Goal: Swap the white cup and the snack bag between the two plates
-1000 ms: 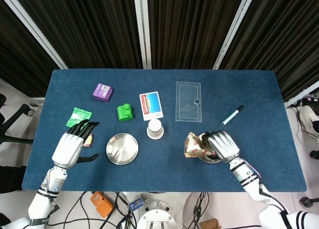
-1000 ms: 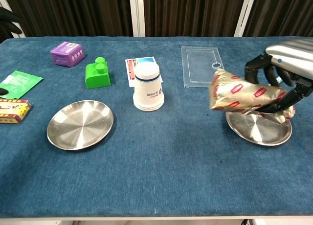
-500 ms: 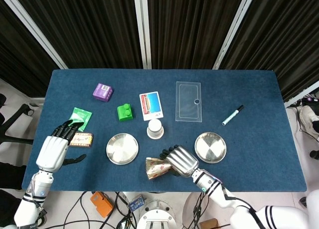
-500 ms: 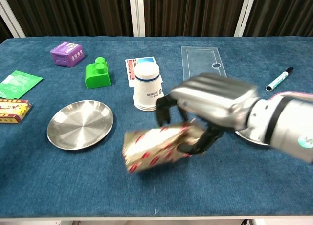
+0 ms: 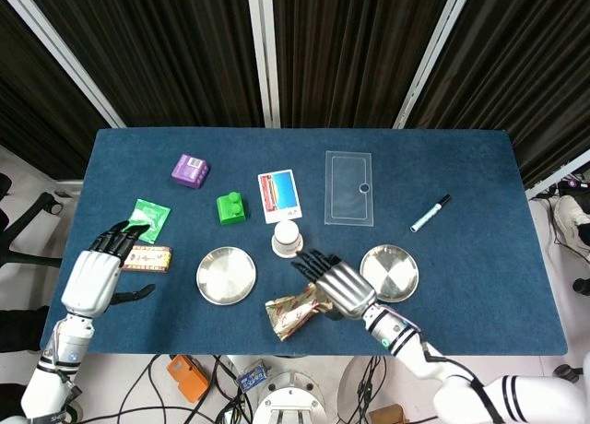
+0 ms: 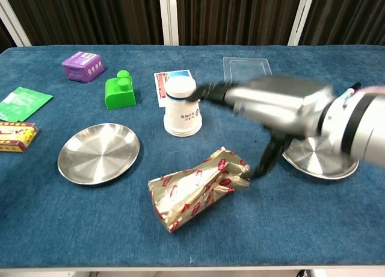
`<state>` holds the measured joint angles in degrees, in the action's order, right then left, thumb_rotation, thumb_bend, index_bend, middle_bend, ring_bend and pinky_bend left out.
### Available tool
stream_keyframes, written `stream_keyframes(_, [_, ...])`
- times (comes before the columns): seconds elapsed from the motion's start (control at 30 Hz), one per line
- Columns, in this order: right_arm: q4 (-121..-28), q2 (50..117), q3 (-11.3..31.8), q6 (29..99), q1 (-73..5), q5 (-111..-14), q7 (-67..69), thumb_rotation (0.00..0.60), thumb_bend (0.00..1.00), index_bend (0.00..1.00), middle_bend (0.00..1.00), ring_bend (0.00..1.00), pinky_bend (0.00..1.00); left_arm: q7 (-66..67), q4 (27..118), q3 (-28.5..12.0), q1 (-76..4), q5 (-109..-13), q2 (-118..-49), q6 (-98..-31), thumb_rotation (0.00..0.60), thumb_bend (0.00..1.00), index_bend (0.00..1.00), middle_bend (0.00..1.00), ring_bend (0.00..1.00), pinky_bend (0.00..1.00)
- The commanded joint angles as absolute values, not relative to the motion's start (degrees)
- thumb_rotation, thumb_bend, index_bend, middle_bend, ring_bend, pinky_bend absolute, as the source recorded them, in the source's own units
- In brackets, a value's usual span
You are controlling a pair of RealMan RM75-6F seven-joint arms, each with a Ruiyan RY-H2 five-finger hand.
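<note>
The gold and red snack bag (image 5: 293, 313) (image 6: 197, 188) lies on the blue cloth in front of the cup, between the two steel plates. The white cup (image 5: 287, 239) (image 6: 182, 106) stands upside down on the cloth, on neither plate. Both the left plate (image 5: 226, 276) (image 6: 98, 152) and the right plate (image 5: 390, 273) (image 6: 320, 161) are bare. My right hand (image 5: 338, 284) (image 6: 278, 107) hovers over the bag's right end with fingers spread toward the cup, thumb near the bag. My left hand (image 5: 92, 278) hovers open at the table's left edge.
A small red and yellow box (image 5: 147, 257) (image 6: 15, 136) lies by the left hand, a green packet (image 5: 147, 217) behind it. Further back are a purple box (image 5: 190, 170), green block (image 5: 231, 207), picture card (image 5: 278, 194), clear sheet (image 5: 348, 187) and pen (image 5: 430, 213).
My right hand carried the snack bag from the right plate leftward, set it on the cloth and spread its fingers off it. The left hand drew back slightly to the left.
</note>
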<state>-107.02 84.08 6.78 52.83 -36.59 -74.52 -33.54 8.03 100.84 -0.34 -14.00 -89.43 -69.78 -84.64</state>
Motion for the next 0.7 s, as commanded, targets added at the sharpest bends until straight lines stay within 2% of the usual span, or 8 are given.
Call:
stream_keyframes(0.03, [-108.5,81.0,11.6,54.2,-37.9,-71.2,-31.7,0.600,0.24,0.00,0.01,0.09,0.27,7.4,100.6,-0.6,-14.1,-89.2,-69.7,-84.1,0.600,0.02,0.12,0.17,0.11,0.23])
stream_keyframes(0.13, [-106.4,82.5,15.2,53.4,-41.4,-64.7,-34.6,0.600,0.24,0.00,0.01,0.08,0.26,6.9,100.3,-1.0,-14.3,-88.6,-69.8,-83.4,0.600,0.02,0.12,0.17,0.12,0.23])
stream_keyframes(0.27, [-100.6,87.8,17.7,52.5,-47.4,-56.0,-40.1,0.600,0.24,0.00,0.01,0.08,0.24,6.8,100.1,-1.4,-14.4,-88.0,-69.7,-82.6,0.600,0.02,0.12,0.17,0.12,0.23])
stream_keyframes(0.53, [-89.5,97.5,17.7,51.4,-57.3,-42.6,-48.0,0.600,0.24,0.00,0.02,0.08,0.22,5.8,99.5,-2.8,-14.9,-85.6,-68.9,-80.8,0.600,0.02,0.12,0.17,0.12,0.23])
stream_keyframes(0.6, [-87.8,98.7,17.3,51.2,-58.7,-41.4,-48.6,0.600,0.28,0.01,0.06,0.09,0.21,5.2,99.4,-3.2,-15.1,-85.2,-68.8,-80.4,0.600,0.02,0.12,0.17,0.12,0.23])
stream_keyframes(0.7, [-85.4,100.0,16.7,50.7,-60.0,-40.5,-48.1,0.600,0.34,0.16,0.20,0.21,0.24,4.5,99.2,-3.6,-15.3,-84.9,-68.5,-79.9,0.600,0.02,0.12,0.17,0.12,0.23])
